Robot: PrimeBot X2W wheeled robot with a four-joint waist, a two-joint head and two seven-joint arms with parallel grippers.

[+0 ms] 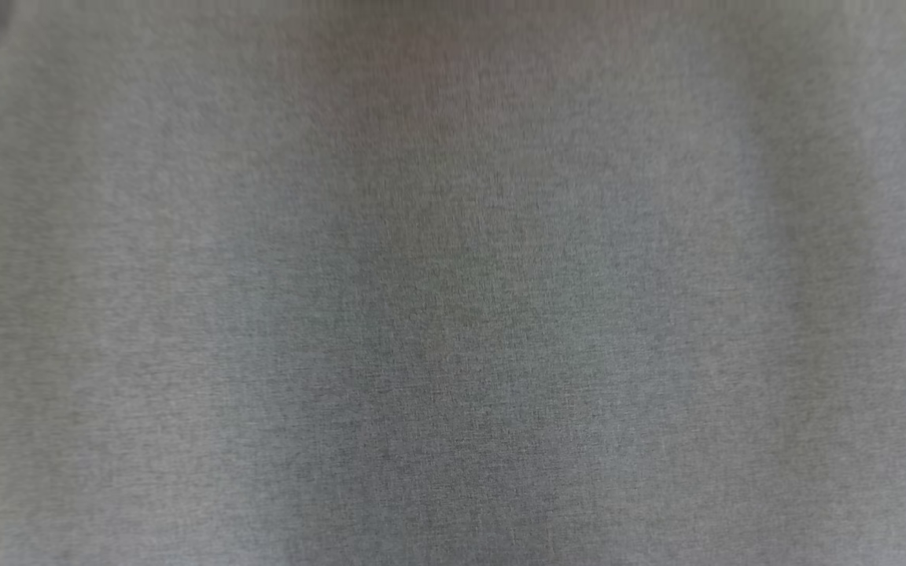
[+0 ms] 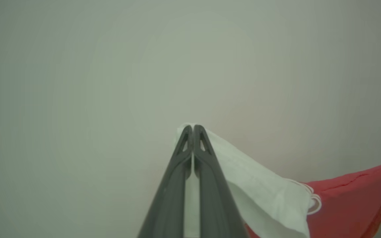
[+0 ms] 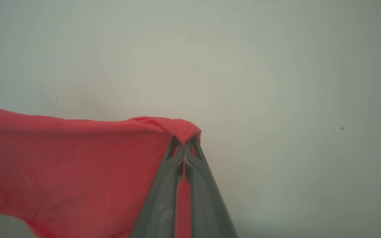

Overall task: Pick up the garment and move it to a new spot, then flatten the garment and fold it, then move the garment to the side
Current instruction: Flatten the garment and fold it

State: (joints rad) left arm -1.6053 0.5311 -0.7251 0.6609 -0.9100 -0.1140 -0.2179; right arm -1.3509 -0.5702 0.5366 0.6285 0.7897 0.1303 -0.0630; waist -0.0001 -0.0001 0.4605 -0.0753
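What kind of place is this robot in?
Hard to say; probably an indoor garment-folding station. The left gripper and right gripper each pinch a red-and-white garment before a plain pale surface; blurred grey fabric lies before the head camera.

Between the left gripper (image 2: 193, 127) and the right gripper (image 3: 184, 138) the way is barred by the red and white garment (image 3: 61, 158), pinched in both and stretched across, whereas ahead of each and on its outer side open room is left before a plain pale surface (image 2: 78, 66).
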